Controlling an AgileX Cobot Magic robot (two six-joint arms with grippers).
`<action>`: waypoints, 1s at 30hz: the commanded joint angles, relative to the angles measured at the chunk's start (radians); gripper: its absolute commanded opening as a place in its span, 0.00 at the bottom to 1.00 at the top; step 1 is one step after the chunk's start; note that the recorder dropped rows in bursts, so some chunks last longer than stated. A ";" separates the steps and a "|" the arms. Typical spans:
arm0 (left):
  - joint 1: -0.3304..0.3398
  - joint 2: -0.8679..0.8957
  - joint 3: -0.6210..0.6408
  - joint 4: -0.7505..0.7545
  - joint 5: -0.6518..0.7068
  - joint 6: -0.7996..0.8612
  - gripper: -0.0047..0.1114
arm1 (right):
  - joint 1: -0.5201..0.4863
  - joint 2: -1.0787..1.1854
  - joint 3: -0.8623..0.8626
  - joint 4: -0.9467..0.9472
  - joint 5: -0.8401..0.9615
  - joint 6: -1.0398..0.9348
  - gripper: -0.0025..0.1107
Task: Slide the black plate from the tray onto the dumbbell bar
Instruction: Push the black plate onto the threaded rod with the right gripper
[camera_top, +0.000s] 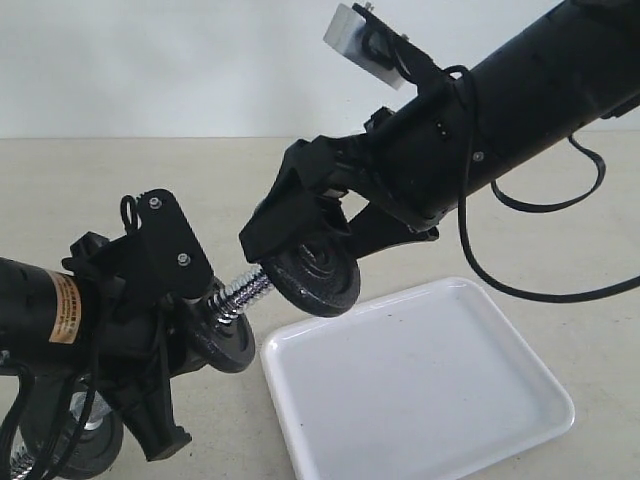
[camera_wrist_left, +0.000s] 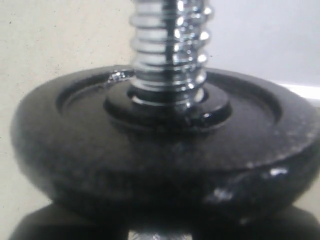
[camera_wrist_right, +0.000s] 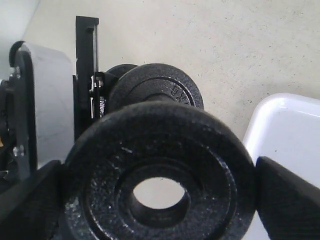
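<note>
Viewed from the exterior camera, the tray (camera_top: 440, 400) lies on the table at 4 o'clock, with nothing on it. The black plate (camera_top: 318, 280) hangs in the air off the tray's 11 o'clock corner, clear of its rim. The right gripper (camera_wrist_right: 160, 200) has one finger (camera_wrist_right: 30, 205) on each side of the plate's edge and is clamped on it.

From 8 o'clock, the dumbbell bar (camera_top: 243, 290) slopes up toward 2 o'clock. Its threaded end reaches the plate's 9 o'clock edge; contact cannot be confirmed. Only pale table shows through the plate's centre hole, so the bar is not inserted.

A second disc (camera_top: 225, 340) sits on the bar below the threads. A third disc (camera_top: 80, 445) lies at 7 o'clock.

The left gripper (camera_wrist_left: 160, 232) is mostly hidden and appears closed on the bar.
</note>
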 joint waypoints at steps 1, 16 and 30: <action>-0.004 -0.044 -0.004 0.029 -0.517 -0.004 0.08 | -0.004 -0.011 -0.014 0.047 -0.068 -0.025 0.02; -0.004 -0.138 0.004 0.088 -0.546 -0.052 0.08 | -0.112 0.007 -0.014 0.033 0.000 -0.021 0.02; -0.004 -0.140 0.004 0.094 -0.544 -0.057 0.08 | -0.112 0.007 -0.014 0.232 0.109 -0.133 0.02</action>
